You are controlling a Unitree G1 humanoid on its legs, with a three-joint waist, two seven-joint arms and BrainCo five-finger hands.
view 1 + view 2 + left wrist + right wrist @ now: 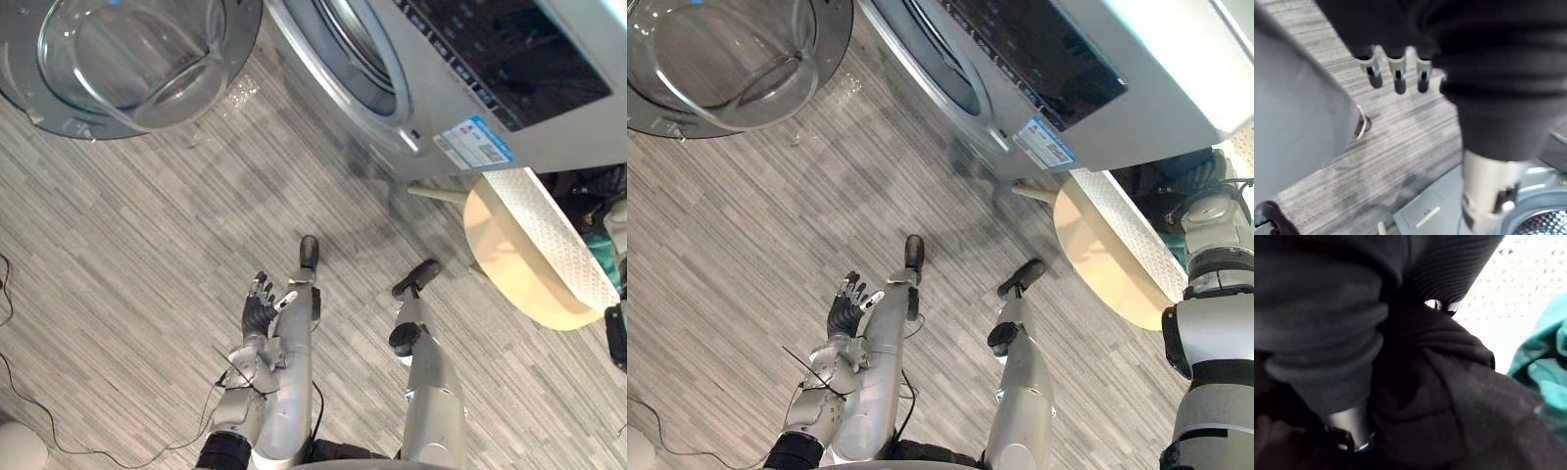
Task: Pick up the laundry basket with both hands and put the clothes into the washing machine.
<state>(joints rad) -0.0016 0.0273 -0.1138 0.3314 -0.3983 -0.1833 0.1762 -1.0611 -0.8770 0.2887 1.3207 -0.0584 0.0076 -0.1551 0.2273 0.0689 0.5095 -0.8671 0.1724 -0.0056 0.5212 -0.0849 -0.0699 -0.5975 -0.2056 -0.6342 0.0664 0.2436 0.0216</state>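
The white perforated laundry basket (544, 235) stands tilted on a beige chair at my right, just below the washing machine (509, 59). Black cloth (1449, 396) and teal cloth (1542, 357) lie inside it against the perforated wall (1518, 279). My right hand (1327, 308) is down in the basket, buried in the black cloth. My left hand (260, 308) hangs low by my side over the floor, open and holding nothing, its straight fingers (1396, 73) apart from the basket. The machine's drum opening (362, 49) faces the floor area ahead.
The washer's round glass door (127, 49) is swung wide open to the left, over the grey striped floor (147, 225). A pale rounded object (15, 446) sits at the lower left corner.
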